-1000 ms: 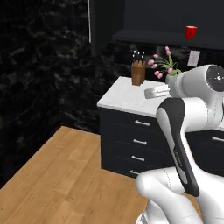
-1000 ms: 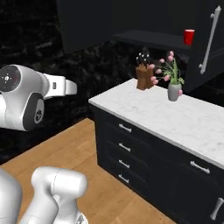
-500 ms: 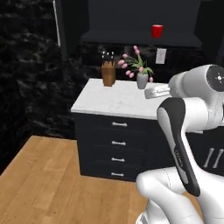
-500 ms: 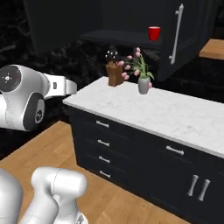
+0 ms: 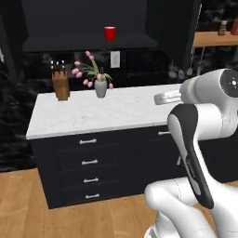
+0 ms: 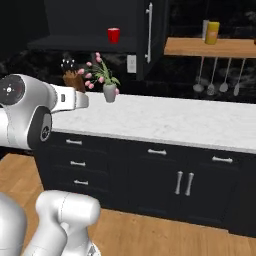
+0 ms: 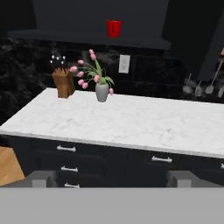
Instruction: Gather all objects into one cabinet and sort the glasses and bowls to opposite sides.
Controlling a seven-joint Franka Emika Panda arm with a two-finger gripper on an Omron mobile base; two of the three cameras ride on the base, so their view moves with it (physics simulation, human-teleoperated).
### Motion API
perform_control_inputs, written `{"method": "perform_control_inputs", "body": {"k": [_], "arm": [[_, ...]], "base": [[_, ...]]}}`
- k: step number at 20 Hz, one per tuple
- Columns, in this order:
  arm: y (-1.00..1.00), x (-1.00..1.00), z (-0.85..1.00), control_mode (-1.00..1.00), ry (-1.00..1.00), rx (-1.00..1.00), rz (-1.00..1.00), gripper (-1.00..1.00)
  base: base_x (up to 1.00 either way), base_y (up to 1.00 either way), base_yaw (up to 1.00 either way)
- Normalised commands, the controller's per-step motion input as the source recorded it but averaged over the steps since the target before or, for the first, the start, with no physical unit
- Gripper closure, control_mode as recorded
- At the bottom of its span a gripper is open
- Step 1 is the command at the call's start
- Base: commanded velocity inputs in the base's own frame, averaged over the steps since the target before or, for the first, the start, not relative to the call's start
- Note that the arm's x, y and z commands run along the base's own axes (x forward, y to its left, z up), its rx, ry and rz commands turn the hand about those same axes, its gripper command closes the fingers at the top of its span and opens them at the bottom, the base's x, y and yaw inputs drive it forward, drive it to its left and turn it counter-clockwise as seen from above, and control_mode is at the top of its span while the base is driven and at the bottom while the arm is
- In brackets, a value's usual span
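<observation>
One small red cup (image 5: 109, 33) (image 6: 113, 35) (image 7: 113, 28) stands alone on the dark shelf (image 5: 88, 44) (image 7: 87, 38) of the black upper cabinet. The cabinet's tall door (image 6: 152, 35), with a long silver bar handle (image 6: 149, 32), stands open to the right of the cup. My gripper (image 5: 159, 98) (image 6: 85, 100) (image 7: 112, 179) hovers at counter height, well in front of and below the shelf. It is open and empty, with its fingertips (image 7: 41, 178) far apart. The reddish-brown bowl and the other cups are out of view.
On the white marble counter (image 5: 121, 114) (image 6: 165, 122) (image 7: 131, 122) stand a grey vase of pink tulips (image 5: 100, 86) (image 6: 109, 91) (image 7: 101, 89) and a knife block (image 5: 60, 86) (image 7: 64, 83). Black drawers (image 5: 88, 162) lie below it. A wooden shelf (image 6: 210, 47) with jars and hanging utensils is to the right.
The whole picture has shifted: the base has moved, so the counter and cabinet now face me more squarely and closer. The arm's pose looks unchanged and the red cup has stayed on its shelf.
</observation>
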Motion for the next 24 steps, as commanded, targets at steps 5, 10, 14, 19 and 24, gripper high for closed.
{"method": "perform_control_inputs", "body": {"k": [5, 10, 14, 19, 24], "arm": [[0.00, 0.00, 0.00, 1.00, 0.00, 0.00, 0.00, -1.00], [0.00, 0.00, 0.00, 1.00, 0.00, 0.00, 0.00, -1.00], [0.00, 0.00, 0.00, 1.00, 0.00, 0.00, 0.00, -1.00], [0.00, 0.00, 0.00, 1.00, 0.00, 0.00, 0.00, -1.00], [0.00, 0.00, 0.00, 1.00, 0.00, 0.00, 0.00, -1.00]], "base": [[0.19, 0.85, -0.44], [0.21, 0.88, -0.39], [0.77, 0.12, -0.22], [0.71, 0.12, -0.04], [0.46, 0.23, -0.05]]}}
